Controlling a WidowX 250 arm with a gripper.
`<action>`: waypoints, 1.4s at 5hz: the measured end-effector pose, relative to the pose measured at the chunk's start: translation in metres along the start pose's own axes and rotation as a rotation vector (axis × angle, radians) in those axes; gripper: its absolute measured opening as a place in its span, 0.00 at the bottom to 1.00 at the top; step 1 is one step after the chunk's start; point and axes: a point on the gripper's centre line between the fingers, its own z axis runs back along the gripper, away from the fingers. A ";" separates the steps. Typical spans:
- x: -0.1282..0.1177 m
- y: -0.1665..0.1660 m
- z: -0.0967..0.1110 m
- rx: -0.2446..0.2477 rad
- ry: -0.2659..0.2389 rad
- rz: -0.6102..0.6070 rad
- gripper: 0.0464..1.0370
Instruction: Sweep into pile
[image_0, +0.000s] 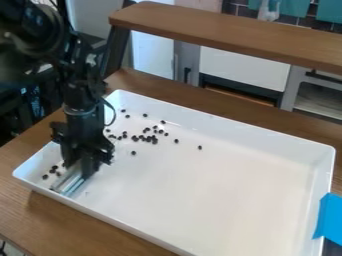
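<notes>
At the left end of a large white tray (214, 195), the black hand (80, 167) hangs down with its fingers closed on a pale grey tool (69, 183), which is perhaps a small scraper or brush. The tool slants down to the near left, its lower end by the tray's near left corner. Small dark pieces lie on the tray floor in two main lots. The smaller lot (53, 170) sits at the left end, just beside the tool, between it and the tray's left wall. The larger lot (148, 139) is spread loosely over the far left part, thickest to the right of the hand and beyond it. A few pieces lie apart toward the far wall, one rests nearer than the rest, and one (200, 147) sits farthest right. The arm (83, 87) comes in from the far left, with a thin black cable (114, 116) looping on its right side. The tray stands on a brown wooden table (100, 226), with a raised wooden shelf (227, 39) across its far side. A bright blue piece (330, 216) touches the tray's right edge.
</notes>
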 end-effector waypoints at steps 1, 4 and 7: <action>0.002 -0.006 0.003 -0.006 0.009 0.025 0.33; 0.046 -0.101 0.082 -0.315 0.049 0.131 0.33; 0.086 -0.168 0.073 -0.348 -0.004 0.100 0.33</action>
